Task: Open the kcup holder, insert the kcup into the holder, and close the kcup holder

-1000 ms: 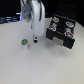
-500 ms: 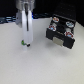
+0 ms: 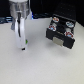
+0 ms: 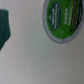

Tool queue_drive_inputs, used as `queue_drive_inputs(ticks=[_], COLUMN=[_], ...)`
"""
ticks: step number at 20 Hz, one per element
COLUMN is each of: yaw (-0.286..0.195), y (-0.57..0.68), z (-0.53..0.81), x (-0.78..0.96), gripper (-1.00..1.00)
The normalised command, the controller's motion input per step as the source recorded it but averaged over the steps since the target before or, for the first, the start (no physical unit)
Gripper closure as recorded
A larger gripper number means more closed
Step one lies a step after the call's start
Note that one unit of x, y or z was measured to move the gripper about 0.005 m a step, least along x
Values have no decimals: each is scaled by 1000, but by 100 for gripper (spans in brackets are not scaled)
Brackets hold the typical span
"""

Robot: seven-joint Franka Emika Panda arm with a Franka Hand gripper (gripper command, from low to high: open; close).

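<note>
The kcup holder [image 3: 61, 33] is a black box at the exterior view's right, with its tray pulled out and several white-lidded cups in the round slots. The kcup, a small pale cup with a green top, shows large in the wrist view [image 4: 63, 19], standing on the white table. In the exterior view only a speck of its green [image 3: 25, 39] shows beside my gripper [image 3: 21, 47]. The gripper hangs low over the table at the left, well apart from the holder. Its jaws are too blurred to read. A dark green blur [image 4: 4, 27] sits at the wrist view's edge.
The white table [image 3: 45, 62] runs from the gripper to the holder. Dark clutter [image 3: 6, 19] lines the far edge behind the arm.
The arm has moved towards the exterior view's left and down. The green-topped kcup stood in plain view beside it before and is now mostly hidden behind the gripper.
</note>
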Motion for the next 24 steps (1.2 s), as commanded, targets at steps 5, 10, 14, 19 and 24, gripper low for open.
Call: queue_drive_inputs(ticks=[5, 10, 14, 19, 24], yaw=[-106, 3, 26, 14, -33], y=[-24, 153, 289, 134, -9], z=[-148, 25, 0, -80, -143], x=[-107, -81, -332, -416, -300], gripper=[-100, -100, -100, -100, -100])
